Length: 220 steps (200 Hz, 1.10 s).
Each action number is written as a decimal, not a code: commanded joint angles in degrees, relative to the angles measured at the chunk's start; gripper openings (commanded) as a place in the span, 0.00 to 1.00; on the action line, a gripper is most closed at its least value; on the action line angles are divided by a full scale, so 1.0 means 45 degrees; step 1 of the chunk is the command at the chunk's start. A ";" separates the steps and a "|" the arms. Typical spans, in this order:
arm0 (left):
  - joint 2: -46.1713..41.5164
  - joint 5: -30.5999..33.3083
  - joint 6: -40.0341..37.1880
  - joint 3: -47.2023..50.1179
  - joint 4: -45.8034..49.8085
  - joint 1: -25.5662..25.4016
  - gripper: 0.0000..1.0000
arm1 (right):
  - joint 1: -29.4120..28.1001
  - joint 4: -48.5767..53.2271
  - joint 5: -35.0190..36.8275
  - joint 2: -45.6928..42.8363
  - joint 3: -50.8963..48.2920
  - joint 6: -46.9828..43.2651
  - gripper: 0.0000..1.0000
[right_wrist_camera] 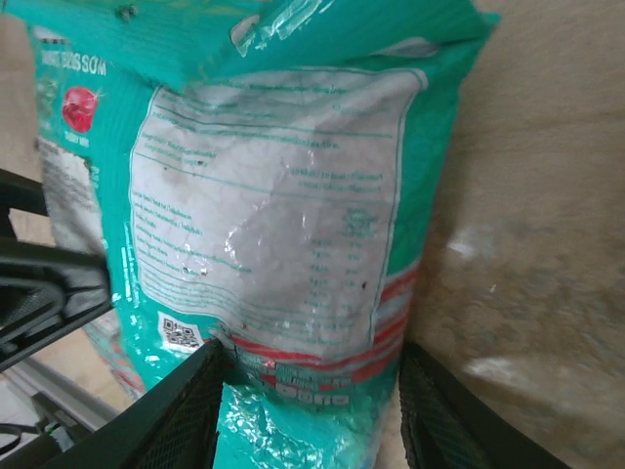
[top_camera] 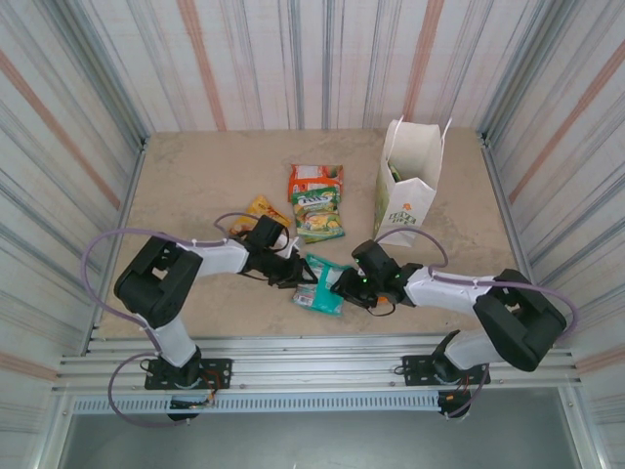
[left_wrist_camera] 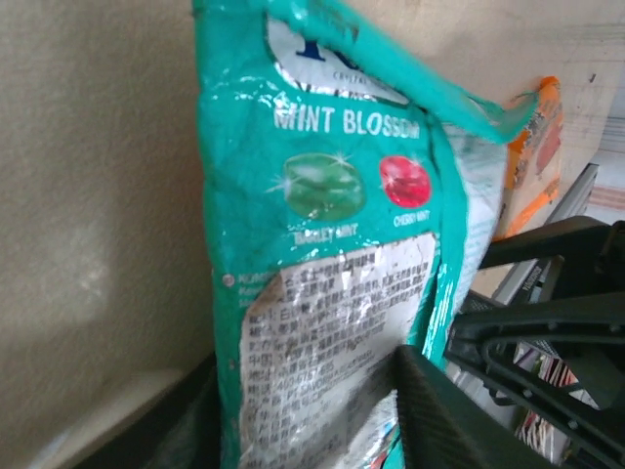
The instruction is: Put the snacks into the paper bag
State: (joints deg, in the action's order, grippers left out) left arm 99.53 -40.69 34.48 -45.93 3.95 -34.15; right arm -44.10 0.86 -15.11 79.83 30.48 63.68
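left fingers [left_wrist_camera: 439,420] and right fingers [right_wrist_camera: 176,420] each straddle the same teal packet [left_wrist_camera: 322,244] (whether pinched, i cannot tell).

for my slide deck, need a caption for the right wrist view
Teal snack packet, label facing camera, between the fingers of the right gripper, beige table behind

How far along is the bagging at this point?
Done: perhaps one, since a green item shows inside the paper bag. In hand: the left tool and right tool each straddle the same teal packet lying on the table; grip unclear. Left: orange-red packet, green packet and yellow packet.
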 commanded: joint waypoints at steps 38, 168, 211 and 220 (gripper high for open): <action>-0.0789 0.1271 -0.0017 0.0595 0.0279 -0.0166 0.23 | 0.0150 -0.0185 -0.0108 0.0122 0.0119 -0.0807 0.52; -0.7300 0.2317 -0.1925 0.0749 -0.0866 0.0362 0.08 | 0.2781 0.0602 0.0050 -0.7989 -0.0324 -0.5573 0.64; -0.8382 0.1059 -0.1679 0.1103 -0.4082 0.0404 0.09 | 0.3990 -0.1430 -0.2427 -0.8131 -0.0222 -0.5585 0.65; -0.8444 0.0841 -0.1610 0.1056 -0.4608 0.0412 0.08 | 0.4074 -0.1876 -0.2835 -0.7917 -0.0093 -0.5502 0.65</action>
State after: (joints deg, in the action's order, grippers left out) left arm 63.61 -32.36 27.20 -41.47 -4.78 -32.58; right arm -27.14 -0.30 -19.86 42.87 29.61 40.36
